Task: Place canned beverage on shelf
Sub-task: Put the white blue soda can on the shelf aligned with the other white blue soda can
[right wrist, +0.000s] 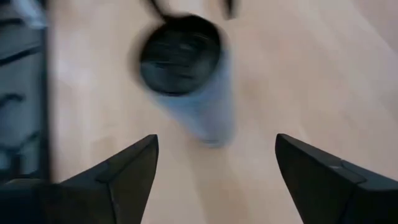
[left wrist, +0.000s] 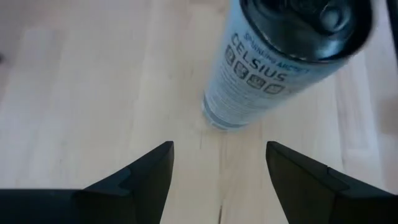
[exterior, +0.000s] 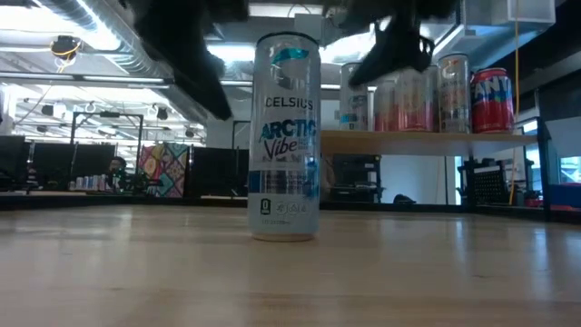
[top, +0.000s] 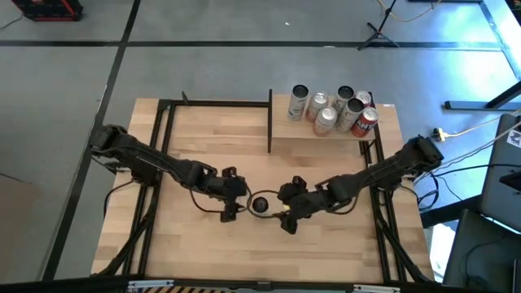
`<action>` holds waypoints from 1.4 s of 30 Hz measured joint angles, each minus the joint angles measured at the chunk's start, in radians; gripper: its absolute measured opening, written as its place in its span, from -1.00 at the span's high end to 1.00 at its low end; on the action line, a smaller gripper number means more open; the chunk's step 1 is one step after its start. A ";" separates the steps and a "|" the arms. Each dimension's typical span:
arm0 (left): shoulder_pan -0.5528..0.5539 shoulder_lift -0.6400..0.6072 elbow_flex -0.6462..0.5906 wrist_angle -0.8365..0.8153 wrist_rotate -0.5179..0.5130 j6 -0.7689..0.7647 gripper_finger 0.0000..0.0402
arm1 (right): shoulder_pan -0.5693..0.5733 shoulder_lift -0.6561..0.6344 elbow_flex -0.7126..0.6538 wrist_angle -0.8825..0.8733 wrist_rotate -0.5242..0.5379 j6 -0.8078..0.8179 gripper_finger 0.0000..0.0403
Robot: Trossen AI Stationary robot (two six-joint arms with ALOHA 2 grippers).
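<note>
A tall pale-blue Celsius can [exterior: 285, 136] with a black top [top: 260, 204] stands upright on its base on the wooden table, near the middle front. My left gripper [top: 234, 194] is open just left of the can and above the table, touching nothing; the can shows ahead of its fingers [left wrist: 273, 56]. My right gripper [top: 286, 207] is open just right of the can, also touching nothing; the can shows in its wrist view [right wrist: 189, 74]. The shelf [top: 321, 134], a pale-wood panel with black posts, stands at the far right and carries several cans [top: 334, 110].
Black metal frame rails [top: 269, 122] run along the table's far, left and right sides and beside the shelf. The shelf's cans [exterior: 436, 91] reach close to its near edge. Bare wood lies in front of the Celsius can toward the near edge.
</note>
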 joint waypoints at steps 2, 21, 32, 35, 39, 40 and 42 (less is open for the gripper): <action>-0.004 -0.049 0.000 -0.058 -0.008 -0.010 -0.24 | 0.001 -0.026 0.000 0.040 -0.029 -0.028 -0.55; -0.043 -0.279 0.001 -0.134 -0.085 -0.063 -0.24 | -0.039 0.150 0.007 0.374 0.058 -0.198 -0.55; -0.042 -0.279 0.001 -0.132 -0.086 -0.057 -0.24 | -0.040 0.136 0.001 0.381 0.087 -0.203 -0.55; -0.042 -0.279 0.001 -0.131 -0.086 -0.057 -0.24 | -0.046 0.123 0.006 0.373 0.084 -0.206 -0.55; -0.042 -0.279 0.001 -0.138 -0.075 -0.056 -0.24 | -0.046 0.109 0.048 0.361 0.062 -0.231 -0.55; -0.043 -0.279 0.001 -0.138 -0.074 -0.056 -0.24 | -0.045 0.105 0.058 0.362 0.056 -0.234 -0.55; -0.042 -0.279 0.001 -0.139 -0.074 -0.055 -0.24 | -0.039 0.104 0.066 0.370 0.035 -0.235 -0.55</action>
